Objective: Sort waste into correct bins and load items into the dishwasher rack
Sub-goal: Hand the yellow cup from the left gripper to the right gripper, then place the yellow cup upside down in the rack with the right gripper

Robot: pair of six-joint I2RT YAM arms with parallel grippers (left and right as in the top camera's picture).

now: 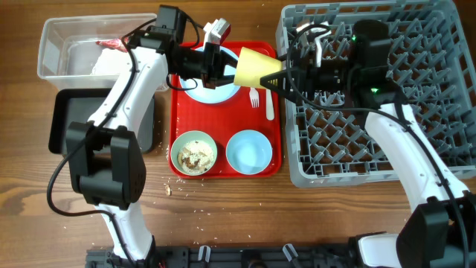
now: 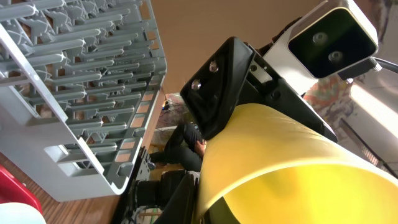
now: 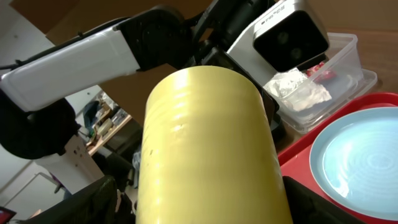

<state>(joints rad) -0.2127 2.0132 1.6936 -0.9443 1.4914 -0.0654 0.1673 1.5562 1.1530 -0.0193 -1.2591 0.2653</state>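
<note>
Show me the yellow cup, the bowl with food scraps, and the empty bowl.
yellow cup [image 1: 256, 68], overhead view, on its side wall.
bowl with food scraps [image 1: 175, 149], overhead view, on its left rim.
empty bowl [image 1: 248, 151], overhead view, on its inner bottom.

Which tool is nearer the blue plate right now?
Left. The left tool hovers over the pale blue plate's right side at the yellow cup's wide end; the right tool is past it, by the dishwasher rack's edge.
</note>
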